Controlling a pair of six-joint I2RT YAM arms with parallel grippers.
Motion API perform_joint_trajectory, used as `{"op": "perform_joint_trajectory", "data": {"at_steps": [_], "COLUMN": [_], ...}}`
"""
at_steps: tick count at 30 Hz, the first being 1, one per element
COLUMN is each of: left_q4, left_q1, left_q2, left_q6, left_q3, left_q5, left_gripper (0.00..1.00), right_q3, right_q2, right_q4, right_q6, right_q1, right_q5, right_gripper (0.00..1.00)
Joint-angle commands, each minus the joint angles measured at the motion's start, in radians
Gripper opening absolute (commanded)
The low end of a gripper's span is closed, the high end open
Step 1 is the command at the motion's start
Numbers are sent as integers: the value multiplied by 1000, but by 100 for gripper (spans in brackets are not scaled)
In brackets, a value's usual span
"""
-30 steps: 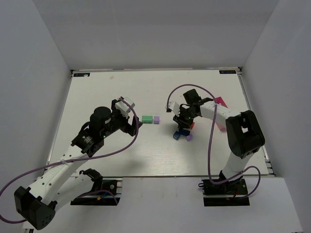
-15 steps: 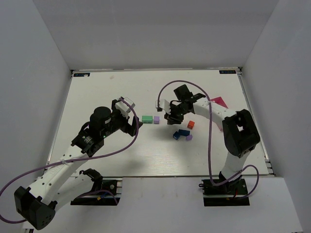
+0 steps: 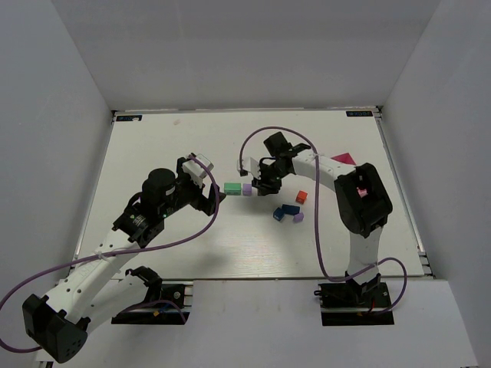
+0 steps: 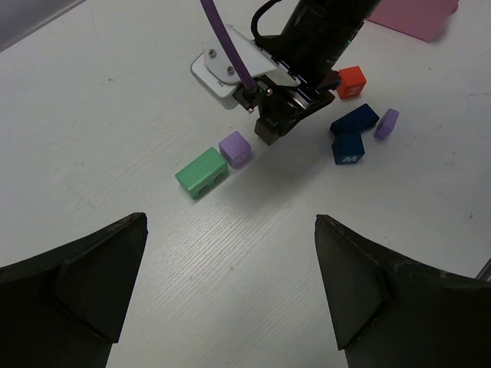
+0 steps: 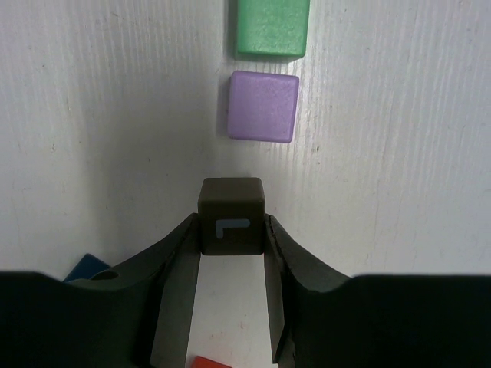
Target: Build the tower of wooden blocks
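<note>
My right gripper is shut on a dark brown cube with a pale L mark, held just above the table. Right beyond it lie a purple cube and a green bar, side by side. From above, the right gripper hangs just right of the purple cube and green bar. My left gripper is open over bare table, its fingers empty, left of the green bar. No tower shows: every block lies singly on the table.
A red cube, two dark blue blocks and a small purple piece lie loose to the right of the right gripper. A pink tray sits at the far right. White walls close in the table.
The right gripper has swung left, away from the red and blue blocks, carrying the dark cube up to the purple cube. The left arm has not moved.
</note>
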Motion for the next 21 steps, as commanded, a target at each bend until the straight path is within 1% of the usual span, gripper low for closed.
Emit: {"op": "perform_joint_trajectory", "data": {"at_steps": [1,21], "left_q4": [-7,-7], "left_q1": [3,3], "left_q2": [-7,-7], "left_q6": [-3,6], "left_q3": [3,3], "left_q5": [17,26], "left_gripper": [100,100], "right_q3": [58,120], "right_q2": [23,106], "right_q4": [-20,-15], "right_q6": [-20,-12], "right_q1": [14,29], "right_q5": [-12,15], "right_gripper": [24,28]}}
